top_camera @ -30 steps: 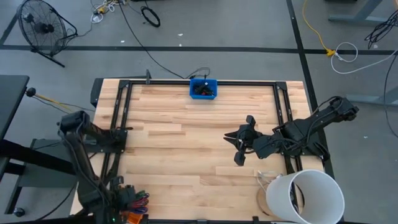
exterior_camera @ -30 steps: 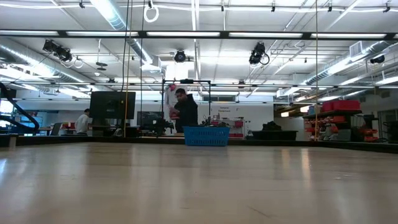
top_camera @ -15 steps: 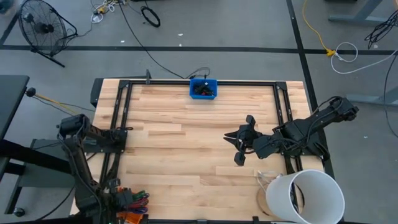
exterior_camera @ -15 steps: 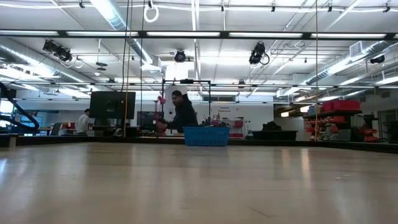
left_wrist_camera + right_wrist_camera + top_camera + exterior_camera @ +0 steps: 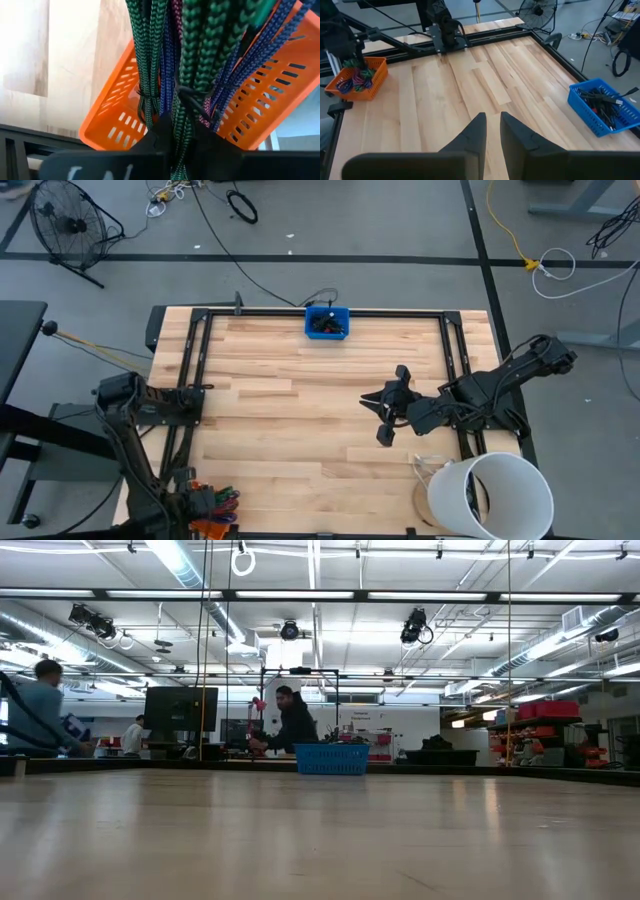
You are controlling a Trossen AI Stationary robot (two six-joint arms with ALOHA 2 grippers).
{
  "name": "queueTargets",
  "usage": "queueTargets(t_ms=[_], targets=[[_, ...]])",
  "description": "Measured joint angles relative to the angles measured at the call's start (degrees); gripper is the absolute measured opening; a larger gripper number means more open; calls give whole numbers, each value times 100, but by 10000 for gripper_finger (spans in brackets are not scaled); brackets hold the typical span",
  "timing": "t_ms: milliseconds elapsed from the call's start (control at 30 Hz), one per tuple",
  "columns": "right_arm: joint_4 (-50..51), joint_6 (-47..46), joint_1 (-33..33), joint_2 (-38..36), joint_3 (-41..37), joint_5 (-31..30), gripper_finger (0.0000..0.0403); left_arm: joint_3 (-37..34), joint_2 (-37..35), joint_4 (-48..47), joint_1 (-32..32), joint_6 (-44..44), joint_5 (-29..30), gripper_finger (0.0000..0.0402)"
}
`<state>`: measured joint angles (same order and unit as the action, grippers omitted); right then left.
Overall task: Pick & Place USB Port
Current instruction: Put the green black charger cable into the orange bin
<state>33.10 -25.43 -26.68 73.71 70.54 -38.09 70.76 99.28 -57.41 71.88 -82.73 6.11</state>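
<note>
**Left claw down in the cable basket, right arm waiting over the boards**

The table [image 5: 300, 410] is made of pale wooden planks laid in strips, smooth and lightly glossy, framed by a black metal rail [image 5: 190, 380]. At its near left corner sits an orange plastic basket [image 5: 260, 115] with slotted walls, tilted in the left wrist view and packed with braided cables [image 5: 200, 60] in green, blue and pink, their woven sheaths showing a herringbone pattern. At the middle of the far edge stands a small blue basket [image 5: 327, 323] of latticed plastic holding a tangle of dark cables [image 5: 605, 100]. A tall white bucket [image 5: 490, 495] stands at the near right corner.

The left claw [image 5: 175, 135] is lowered into the orange basket, its dark fingers pressed together on a bunch of the braided cables that runs up between them. The left arm folds back along the table's left edge.

The right claw [image 5: 388, 410] hangs over the right half of the table, well apart from both baskets, its arm bent low and reaching in from the right rail. Its two dark fingers [image 5: 475, 132] stand a narrow slit apart with nothing between them.

Beyond the table, the low view shows people [image 5: 290, 720] in a workshop.
</note>
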Motion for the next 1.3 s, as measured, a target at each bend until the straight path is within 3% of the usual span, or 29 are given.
queueTargets(t_ms=[200,400,733,900,1300], targets=[[-44,-24,0,2,-149,0,54,0,16,41,42,5,1,18],[-63,-107,0,4,-341,0,54,-7,16,108,177,6,357,22],[-157,-109,0,4,-411,0,54,-597,9,559,352,-21,476,37],[-287,-32,0,4,-411,0,54,-525,9,586,315,82,1027,60],[-424,150,0,4,-411,0,54,-525,9,555,192,-19,908,83]])
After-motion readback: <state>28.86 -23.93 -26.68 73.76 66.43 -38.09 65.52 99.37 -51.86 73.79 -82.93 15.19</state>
